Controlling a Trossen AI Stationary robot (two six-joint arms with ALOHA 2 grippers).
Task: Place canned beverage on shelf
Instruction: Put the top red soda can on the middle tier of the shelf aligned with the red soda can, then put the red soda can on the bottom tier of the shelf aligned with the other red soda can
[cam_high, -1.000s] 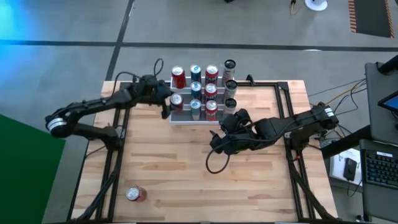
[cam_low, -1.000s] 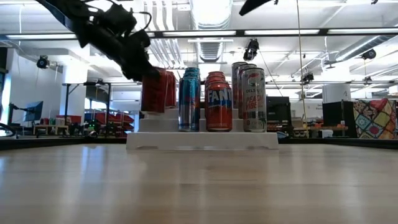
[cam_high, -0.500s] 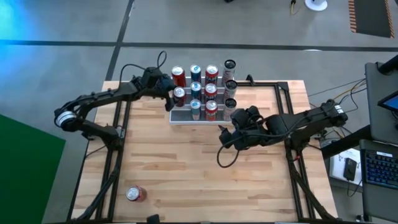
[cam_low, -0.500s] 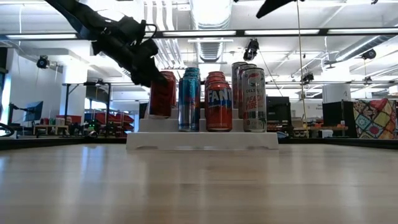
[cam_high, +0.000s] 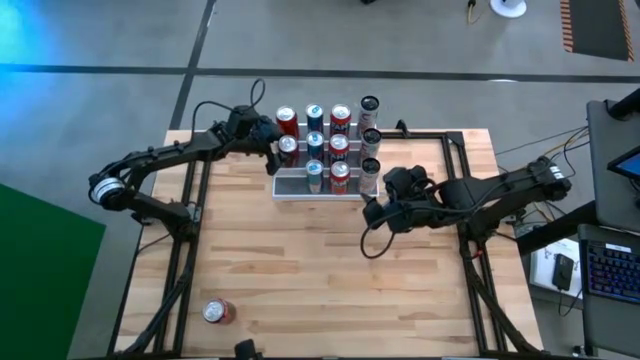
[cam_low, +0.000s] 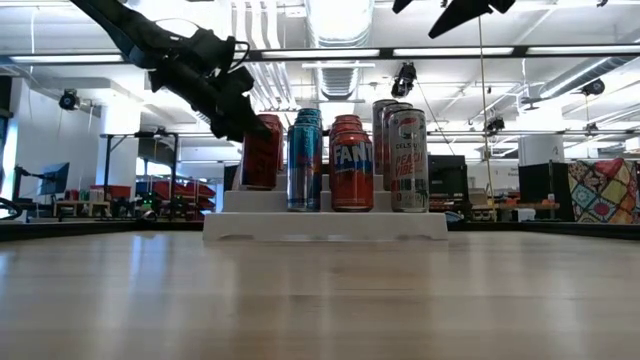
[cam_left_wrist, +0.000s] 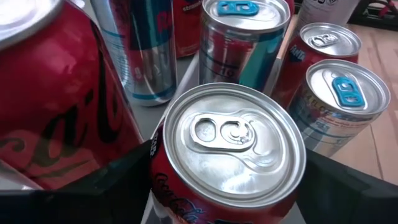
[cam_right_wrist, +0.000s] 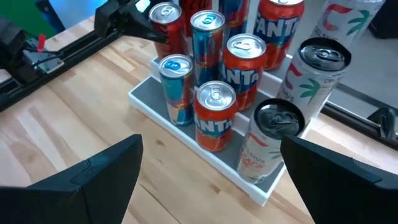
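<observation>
The left gripper (cam_high: 276, 150) was closed around a red can (cam_high: 288, 148) at the left end of the shelf (cam_high: 292, 190), on its middle step; whether the can rested there was hard to tell. The right gripper (cam_high: 376, 212) hung wide open and empty beside the shelf's right end.

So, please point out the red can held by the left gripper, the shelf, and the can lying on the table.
red can (cam_left_wrist: 230, 146), left wrist view, silver lid.
shelf (cam_right_wrist: 163, 115), right wrist view, white front edge.
lying can (cam_high: 217, 312), high view, its side.
</observation>
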